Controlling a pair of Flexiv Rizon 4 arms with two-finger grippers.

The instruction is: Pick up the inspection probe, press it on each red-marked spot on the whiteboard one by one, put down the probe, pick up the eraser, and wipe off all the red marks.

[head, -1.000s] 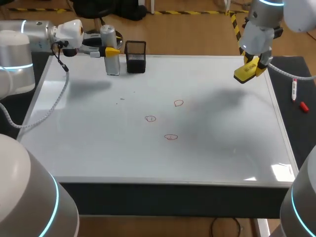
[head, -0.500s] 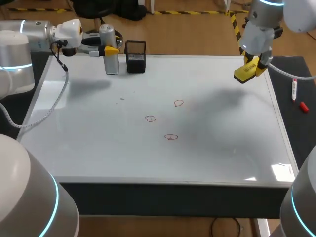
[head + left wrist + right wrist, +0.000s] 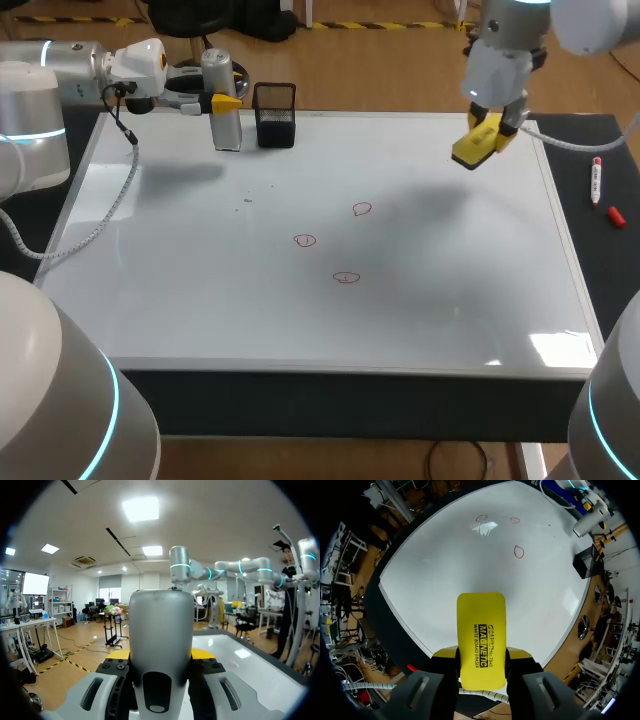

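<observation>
The grey inspection probe (image 3: 224, 110) stands upright at the whiteboard's (image 3: 200, 300) far left, and my left gripper (image 3: 226, 103) is shut on it. In the left wrist view the probe (image 3: 161, 630) fills the gap between the fingers of the left gripper (image 3: 161, 656). My right gripper (image 3: 484, 130) hangs above the board's far right, shut on the yellow eraser (image 3: 474, 146). In the right wrist view the eraser (image 3: 481, 630) sticks out ahead of the right gripper (image 3: 481, 656). Three red marks (image 3: 362, 208) (image 3: 305, 240) (image 3: 346, 277) sit mid-board; the right wrist view shows them too (image 3: 519, 551).
A black mesh holder (image 3: 274, 115) stands right beside the probe at the board's far edge. A red marker (image 3: 596, 182) and its cap (image 3: 614, 215) lie on the dark mat to the right of the board.
My right arm has carried the eraser a little leftward over the board. The left arm and the probe have kept still.
</observation>
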